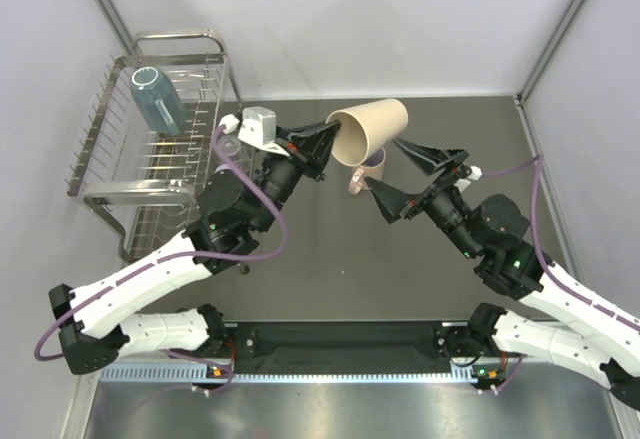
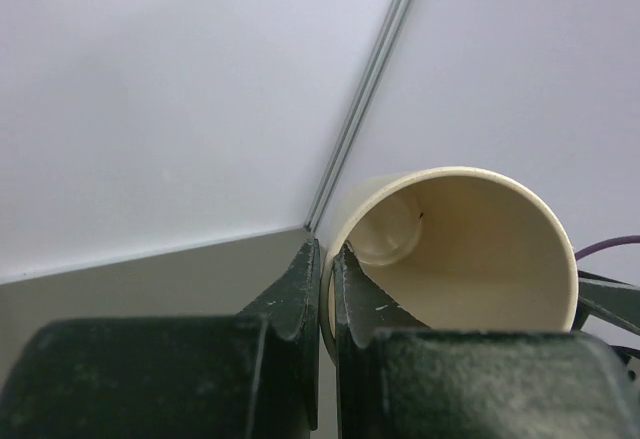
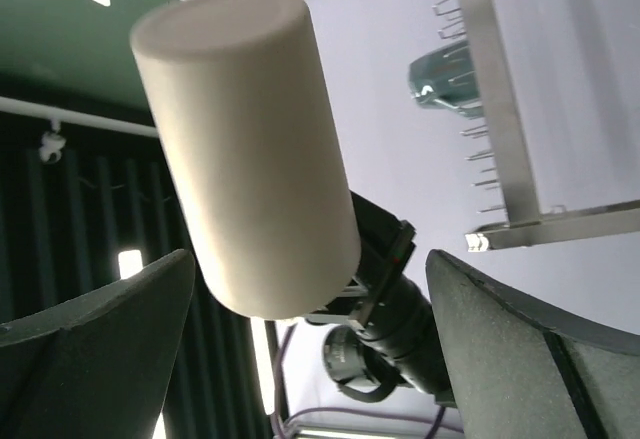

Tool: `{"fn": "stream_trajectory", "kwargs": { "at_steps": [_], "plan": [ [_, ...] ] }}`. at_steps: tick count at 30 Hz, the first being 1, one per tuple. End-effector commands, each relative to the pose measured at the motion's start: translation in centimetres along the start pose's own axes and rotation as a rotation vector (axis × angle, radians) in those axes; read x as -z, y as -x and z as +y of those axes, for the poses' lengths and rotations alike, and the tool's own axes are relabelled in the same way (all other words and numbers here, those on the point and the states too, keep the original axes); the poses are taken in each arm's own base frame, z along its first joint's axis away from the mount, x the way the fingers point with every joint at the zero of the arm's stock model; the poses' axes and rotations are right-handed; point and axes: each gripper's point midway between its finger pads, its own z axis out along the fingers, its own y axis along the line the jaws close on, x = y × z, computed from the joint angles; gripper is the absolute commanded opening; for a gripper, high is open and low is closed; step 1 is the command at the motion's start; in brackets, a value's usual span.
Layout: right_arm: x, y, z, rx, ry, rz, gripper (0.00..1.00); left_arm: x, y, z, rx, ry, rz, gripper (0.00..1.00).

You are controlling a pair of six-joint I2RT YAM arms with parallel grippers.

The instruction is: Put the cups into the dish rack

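One dish rack [image 1: 150, 191] stands on the table [image 1: 330, 259], and everything else is placed from it. One teal-blue cup [image 1: 157, 100] sits inside the rack at its far end, tilted among the tines.

Off the rack's right side, held above the table, is one beige tumbler [image 1: 375, 127], lying almost level with its mouth turned back toward the rack. The left gripper [image 1: 338, 145] reaches out from the rack's side and is pinched on the tumbler's rim; in its wrist view, one finger [image 2: 298, 294] lies outside the wall and the other inside, nearly meeting.

The right gripper [image 1: 385, 167] is farther from the rack, past the tumbler's closed base. Its jaws are spread wide and hold nothing. From its own camera the two fingers [image 3: 110, 319] flank the tumbler's base end — whether either one touches it cannot be told.

One pink mug [image 1: 358, 181] rests on the table below the tumbler, well clear of the rack and mostly hidden.

That makes three of the four cups in view — one in the rack, two outside it.
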Motion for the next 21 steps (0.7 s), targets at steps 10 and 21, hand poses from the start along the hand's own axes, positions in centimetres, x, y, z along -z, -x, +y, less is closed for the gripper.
{"fn": "stream_trajectory", "kwargs": {
  "at_steps": [10,21],
  "plan": [
    [-1.0,-2.4,6.6,-0.176,0.233,0.092,0.94,2.5,5.3,-0.7,0.054,-0.058,-0.146,0.00],
    [-3.4,-3.8,7.8,-0.127,0.286,0.137,0.91,3.9,5.0,-0.1,0.055,-0.051,-0.108,0.00]
  ]
}}
